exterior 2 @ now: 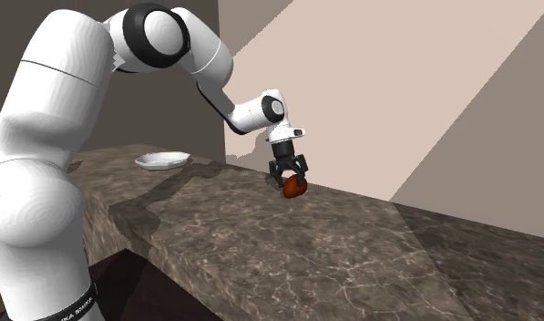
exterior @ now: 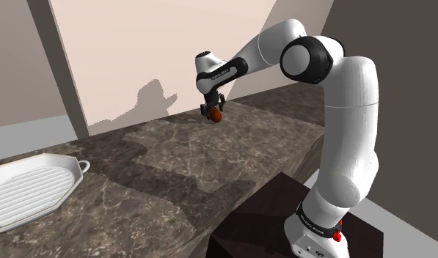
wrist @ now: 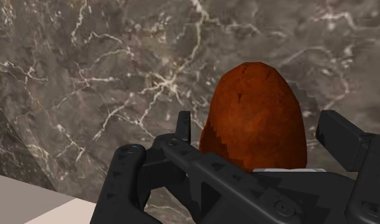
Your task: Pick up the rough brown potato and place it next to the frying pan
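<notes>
A rough reddish-brown potato (exterior: pixel 217 115) (exterior 2: pixel 295 187) lies on the dark marbled counter near its back edge, by the wall. My black gripper (exterior: pixel 213 110) (exterior 2: pixel 290 173) hangs straight down over it, open. In the wrist view the potato (wrist: pixel 255 105) sits between the two fingers of the gripper (wrist: pixel 261 130), with a narrow gap on each side, so it is not clasped. The frying pan (exterior: pixel 34 187) (exterior 2: pixel 162 160) is a white ridged octagonal pan with a small loop handle, far along the counter toward the shoulder view's left.
The marbled counter (exterior: pixel 173 168) (exterior 2: pixel 352 264) runs between potato and pan. A beige wall (exterior: pixel 136 51) stands directly behind the potato. My dark stand (exterior: pixel 268 220) sits at the counter's front edge in the shoulder view's lower right.
</notes>
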{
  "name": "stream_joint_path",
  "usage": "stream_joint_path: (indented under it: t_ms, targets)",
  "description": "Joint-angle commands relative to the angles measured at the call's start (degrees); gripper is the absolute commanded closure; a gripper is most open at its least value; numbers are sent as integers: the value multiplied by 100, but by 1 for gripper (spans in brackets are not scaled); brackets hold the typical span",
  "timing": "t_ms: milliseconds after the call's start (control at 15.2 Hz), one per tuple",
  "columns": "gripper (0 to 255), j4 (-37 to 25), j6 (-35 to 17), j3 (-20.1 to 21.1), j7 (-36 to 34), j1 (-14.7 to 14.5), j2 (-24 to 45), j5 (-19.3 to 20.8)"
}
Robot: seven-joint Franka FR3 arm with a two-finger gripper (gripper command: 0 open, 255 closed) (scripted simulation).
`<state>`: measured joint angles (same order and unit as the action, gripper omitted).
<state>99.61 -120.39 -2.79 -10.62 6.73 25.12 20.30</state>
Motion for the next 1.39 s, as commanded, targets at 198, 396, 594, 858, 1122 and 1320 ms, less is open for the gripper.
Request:
stream_joint_path:
  t_ms: [198,396,594,858,1122,1320]
  targets:
    - [0,0,-4,0,0,1,2,0]
    - [255,2,-3,0,-1,0,-1,1]
    - [255,0,-3,0,0,1,1,0]
    - [255,0,-4,0,0,1,2,1]
    - [255,-101,230,11,81,-2,-141,-36]
    - [255,-191,410,18,142,-4,-239,-61]
